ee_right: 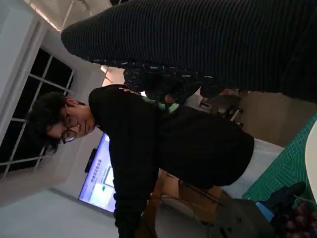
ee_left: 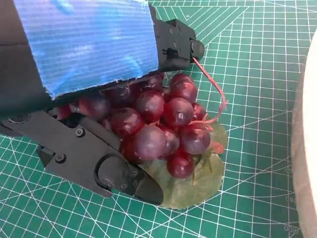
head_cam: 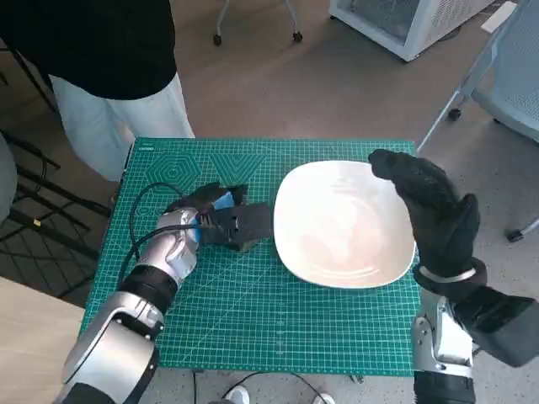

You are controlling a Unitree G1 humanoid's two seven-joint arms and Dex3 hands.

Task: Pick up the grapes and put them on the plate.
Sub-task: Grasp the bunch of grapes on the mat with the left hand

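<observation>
A bunch of dark red grapes (ee_left: 163, 124) with a green leaf under it lies on the green cutting mat (head_cam: 253, 311), just left of the white plate (head_cam: 337, 223). My left hand (head_cam: 221, 217) lies over the bunch, its black fingers (ee_left: 99, 158) wrapped around one side of it while the taped back covers the other. In the head view the hand hides nearly all of the grapes. My right hand (head_cam: 429, 210) is raised above the plate's right rim, fingers apart, holding nothing. The plate is bare.
A person (head_cam: 109, 59) in a black top and white trousers stands at the table's far left corner and also appears in the right wrist view (ee_right: 148, 139). A black cable (head_cam: 139, 210) loops on the mat by my left wrist. Chair wheels stand on the floor beyond.
</observation>
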